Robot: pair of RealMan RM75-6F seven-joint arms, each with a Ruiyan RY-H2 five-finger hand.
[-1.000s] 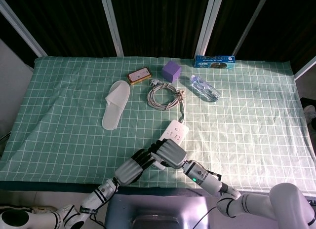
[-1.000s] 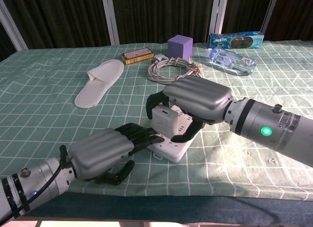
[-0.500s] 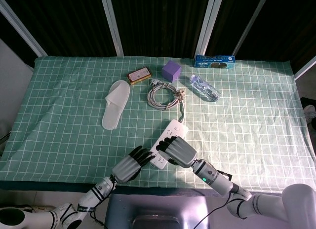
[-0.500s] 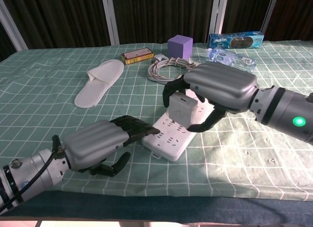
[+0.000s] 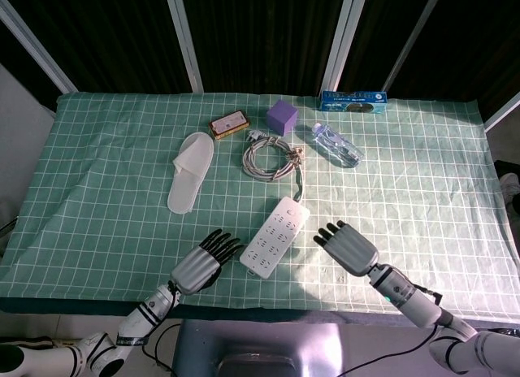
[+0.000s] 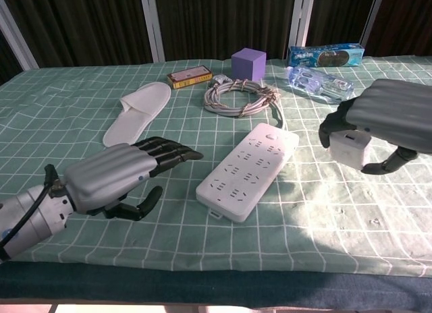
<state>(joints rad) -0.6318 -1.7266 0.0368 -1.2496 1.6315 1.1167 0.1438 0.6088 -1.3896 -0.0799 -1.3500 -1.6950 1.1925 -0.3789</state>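
Observation:
A white power strip (image 5: 274,236) (image 6: 248,170) lies slantwise near the table's front edge, its cord running back to a coiled cable (image 5: 272,156) (image 6: 239,97). My right hand (image 5: 349,247) (image 6: 385,121) hovers to the right of the strip and grips a small white plug block (image 6: 349,148) between thumb and fingers. The head view hides the block under the hand. My left hand (image 5: 203,262) (image 6: 118,175) rests low to the left of the strip, fingers stretched toward it without touching, holding nothing.
A white slipper (image 5: 189,172) (image 6: 138,112) lies at mid-left. Along the back are a yellow-brown box (image 5: 229,124), a purple cube (image 5: 283,117), a clear bottle (image 5: 337,145) on its side and a blue packet (image 5: 353,100). A green checked cloth (image 5: 422,190) covers the table.
My right hand has pulled the white plug block off the power strip and carried it to the right. My left hand has drawn back leftward from the strip's end.

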